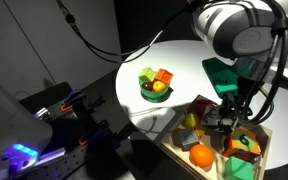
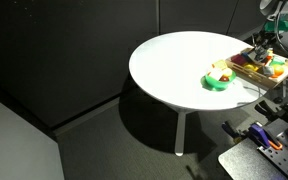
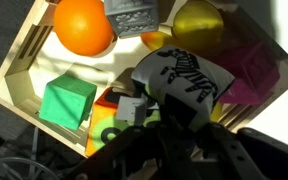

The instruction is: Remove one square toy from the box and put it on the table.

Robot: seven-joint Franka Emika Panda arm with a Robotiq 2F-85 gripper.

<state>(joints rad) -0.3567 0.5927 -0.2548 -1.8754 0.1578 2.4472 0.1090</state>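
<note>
In the wrist view my gripper (image 3: 180, 108) is shut on the square toy (image 3: 184, 72), a pale cube with black markings, which sits tilted between the dark fingers. It is just above the inside of the light wood box (image 3: 24, 62). In both exterior views the gripper (image 1: 225, 116) (image 2: 259, 47) reaches down into the box (image 1: 180, 146) (image 2: 246, 72), which rests at the edge of the round white table (image 1: 179, 60) (image 2: 174, 60). The toy itself is hard to make out in the exterior views.
The box also holds an orange (image 3: 82, 25) (image 1: 201, 155), a grey block (image 3: 134, 14), a yellow ball (image 3: 197, 25), a green cube (image 3: 66, 100) and a pink cube (image 3: 250, 70). A green bowl (image 1: 154, 92) (image 2: 218, 84) of toy fruit stands on the table beside the box.
</note>
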